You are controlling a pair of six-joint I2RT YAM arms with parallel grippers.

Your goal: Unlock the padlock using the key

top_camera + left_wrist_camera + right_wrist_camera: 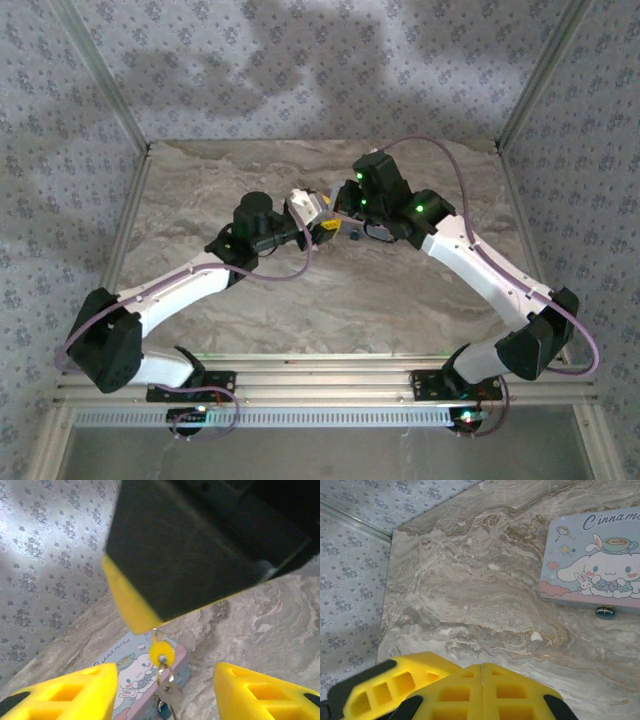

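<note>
Note the right gripper (482, 672) pinched closed, the key (170, 694) dangling from its tips by a yellow tag (161, 653), the left gripper (164, 680) spread wide and empty close by, and the padlock (605, 612) touching the box (590, 555) edge on the counter (470, 595).

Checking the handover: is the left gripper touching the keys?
Apart. In the left wrist view the keys hang between the open fingers of the left gripper, with clear gaps on both sides.

Pale blue box (592, 562) on marbled table (470, 595)
</note>
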